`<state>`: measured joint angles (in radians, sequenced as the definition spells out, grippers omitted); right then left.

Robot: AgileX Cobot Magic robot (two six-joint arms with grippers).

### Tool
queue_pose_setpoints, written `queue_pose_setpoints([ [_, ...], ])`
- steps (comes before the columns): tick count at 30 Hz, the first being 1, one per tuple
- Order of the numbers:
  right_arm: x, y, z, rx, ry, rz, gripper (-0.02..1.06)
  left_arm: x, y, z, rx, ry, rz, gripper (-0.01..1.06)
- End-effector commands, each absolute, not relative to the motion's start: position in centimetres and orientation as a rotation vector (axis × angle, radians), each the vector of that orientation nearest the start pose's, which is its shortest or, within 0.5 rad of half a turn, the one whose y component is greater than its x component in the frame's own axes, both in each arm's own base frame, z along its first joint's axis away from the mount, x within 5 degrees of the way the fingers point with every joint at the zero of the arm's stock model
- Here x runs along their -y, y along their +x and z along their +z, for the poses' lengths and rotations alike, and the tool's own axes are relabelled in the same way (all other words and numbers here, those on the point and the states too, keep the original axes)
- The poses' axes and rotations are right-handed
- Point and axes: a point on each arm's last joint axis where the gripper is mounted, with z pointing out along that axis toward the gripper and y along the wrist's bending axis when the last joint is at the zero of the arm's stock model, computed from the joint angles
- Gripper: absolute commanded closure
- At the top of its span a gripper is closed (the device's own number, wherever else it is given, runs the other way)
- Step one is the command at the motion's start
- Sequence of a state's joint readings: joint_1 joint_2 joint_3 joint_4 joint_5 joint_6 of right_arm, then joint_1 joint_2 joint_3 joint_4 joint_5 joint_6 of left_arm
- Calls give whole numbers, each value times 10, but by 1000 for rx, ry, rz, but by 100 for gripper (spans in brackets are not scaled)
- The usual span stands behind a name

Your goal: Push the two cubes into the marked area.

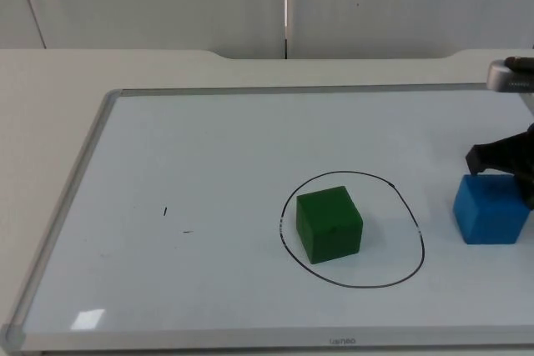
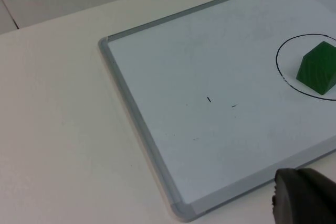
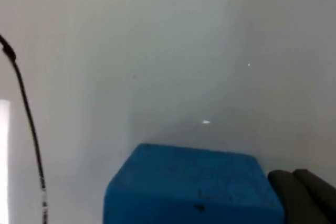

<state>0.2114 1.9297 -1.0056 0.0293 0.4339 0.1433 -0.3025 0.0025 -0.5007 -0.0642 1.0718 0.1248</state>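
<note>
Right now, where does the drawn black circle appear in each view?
Top view: the black circle rings the green cube, left of the blue cube.
Left wrist view: its arc curves around the green cube.
Right wrist view: its line passes beside the blue cube.
Shared landmark: the whiteboard.

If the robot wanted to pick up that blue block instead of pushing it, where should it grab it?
Probably from straight above, jaws closing on two opposite flat sides of the blue block. It sits flat on the whiteboard outside the drawn ring, with open space around it. The right gripper is already just behind it; the green block is well apart and would not get in the way.
</note>
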Motion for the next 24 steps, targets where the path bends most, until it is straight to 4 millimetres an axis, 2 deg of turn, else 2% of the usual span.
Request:
queue_pose_setpoints([
  [1,-78,338,115,-2838,-65,108,104,3,-6,275,-2018,440,-180,105],
  [13,-96,336,116,-2824,-58,166,104,3,-6,275,-2018,440,-180,105],
  [24,-96,330,114,-2892,-28,177,104,3,-6,275,-2018,440,-180,105],
])
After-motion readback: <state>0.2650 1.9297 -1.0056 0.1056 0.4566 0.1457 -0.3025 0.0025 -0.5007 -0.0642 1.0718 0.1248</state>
